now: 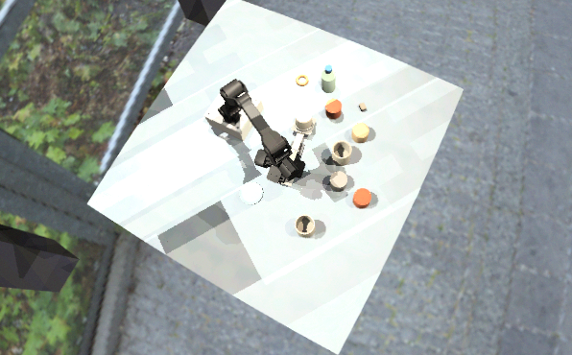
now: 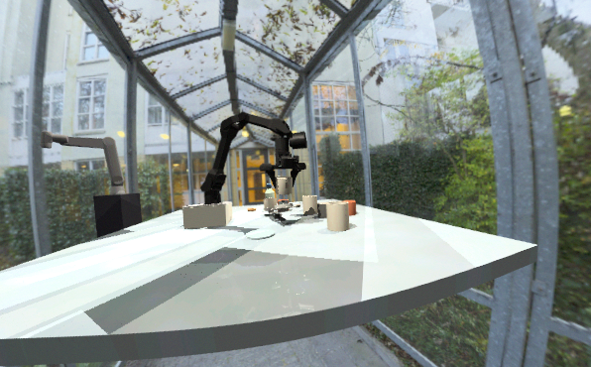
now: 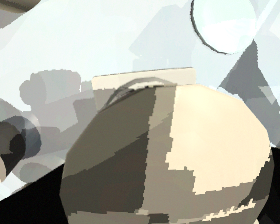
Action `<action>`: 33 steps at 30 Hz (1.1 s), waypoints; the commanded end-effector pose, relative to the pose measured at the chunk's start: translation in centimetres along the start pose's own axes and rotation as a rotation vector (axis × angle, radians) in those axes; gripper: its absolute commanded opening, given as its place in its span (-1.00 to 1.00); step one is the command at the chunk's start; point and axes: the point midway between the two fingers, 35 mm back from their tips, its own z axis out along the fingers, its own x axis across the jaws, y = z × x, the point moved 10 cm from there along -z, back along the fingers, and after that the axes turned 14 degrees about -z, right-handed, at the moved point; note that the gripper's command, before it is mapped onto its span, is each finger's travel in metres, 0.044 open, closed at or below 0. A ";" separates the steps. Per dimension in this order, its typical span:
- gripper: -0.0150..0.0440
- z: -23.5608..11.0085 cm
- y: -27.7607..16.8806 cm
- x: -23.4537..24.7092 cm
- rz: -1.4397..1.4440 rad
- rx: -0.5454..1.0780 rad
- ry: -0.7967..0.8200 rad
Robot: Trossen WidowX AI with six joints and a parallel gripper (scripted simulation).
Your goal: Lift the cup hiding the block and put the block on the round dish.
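My gripper [image 1: 285, 177] [image 2: 283, 180] is shut on a beige cup [image 2: 283, 186] [image 3: 171, 169] and holds it in the air over the near end of the balance [image 1: 297, 144] [image 2: 281, 210]. The cup fills the wrist view. A pale beige edge [image 3: 120, 80] shows just behind it; I cannot tell whether this is the block or the balance. The other cup [image 1: 303, 122] stands upright on the far end of the balance. The round white dish [image 1: 251, 194] [image 2: 260, 233] [image 3: 224, 16] lies flat on the table to the left of the gripper, apart from the cup.
Several other cups and short cylinders stand right of the balance, among them two open cups [image 1: 342, 153] [image 1: 305, 225] and two orange ones [image 1: 333, 108] [image 1: 362, 198]. A bottle [image 1: 328, 79], a ring [image 1: 301, 76] and a small cube [image 1: 363, 106] stand at the back. The arm's base [image 1: 232, 122] is at the left.
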 end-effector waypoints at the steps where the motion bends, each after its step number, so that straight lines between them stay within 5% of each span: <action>1: -0.49 -0.9 -0.1 -0.1 -0.007 -0.009 0.004; 33: -0.49 -1.5 -0.2 -0.2 0.000 -0.001 0.001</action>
